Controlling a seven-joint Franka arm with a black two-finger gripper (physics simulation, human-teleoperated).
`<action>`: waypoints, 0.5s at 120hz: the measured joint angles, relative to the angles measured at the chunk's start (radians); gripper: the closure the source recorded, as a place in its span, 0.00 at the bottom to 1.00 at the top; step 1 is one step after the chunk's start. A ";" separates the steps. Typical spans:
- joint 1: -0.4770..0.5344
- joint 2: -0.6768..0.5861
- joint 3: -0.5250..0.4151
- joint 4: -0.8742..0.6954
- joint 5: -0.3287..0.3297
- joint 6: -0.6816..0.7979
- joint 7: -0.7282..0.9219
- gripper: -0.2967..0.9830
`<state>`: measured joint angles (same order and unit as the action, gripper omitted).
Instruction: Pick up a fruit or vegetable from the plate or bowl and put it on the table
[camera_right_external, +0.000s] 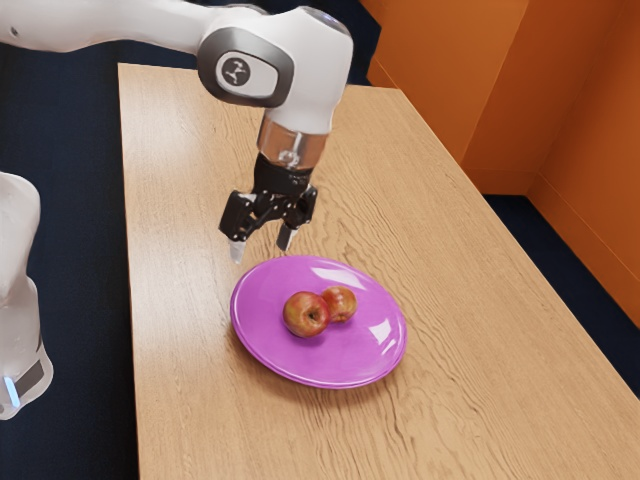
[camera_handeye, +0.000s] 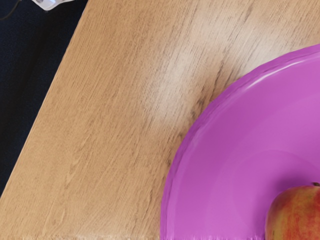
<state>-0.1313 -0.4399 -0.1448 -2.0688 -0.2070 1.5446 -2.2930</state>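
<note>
Pincer (camera_right_external: 261, 245): fingers apart, pointing down with a slight tilt. It hangs above the table (camera_right_external: 190, 370), on the side of the plate (camera_right_external: 270, 350) toward the table's far edge and its long edge at the exterior view's left.

Plate: round, glossy magenta, shallow, upright on the wood. Lies nearer the long edge at the exterior view's left than the one at the exterior view's right, and well apart from the far edge. Bright highlights on its surface.

Fruit: two apples, both on the plate around its middle, red mottled with yellow. The first apple (camera_right_external: 306, 314) sits toward the table edge at the exterior view's left, stem hollow visible. The second apple (camera_right_external: 339, 303) is close beside it, partly behind; cannot tell if the two touch. Both well apart from the pincer's tips.

Wrist view: curve of the plate rim, bare wood beside it, part of one apple with its short dark stem. A straight table edge runs past, dark blue floor (camera_handeye: 25, 65) beyond.

Surroundings: pale wood grain on the tabletop; orange wall (camera_right_external: 450, 80) beyond the long edge at the exterior view's right.
</note>
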 joint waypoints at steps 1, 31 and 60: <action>0.000 -0.004 -0.002 -0.010 -0.004 0.008 -0.002 0.23; 0.103 -0.040 -0.008 -0.114 -0.064 0.159 -0.015 0.23; 0.185 0.055 -0.005 -0.103 -0.067 0.207 0.046 0.23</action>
<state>0.0540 -0.3846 -0.1497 -2.1716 -0.2742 1.7519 -2.2466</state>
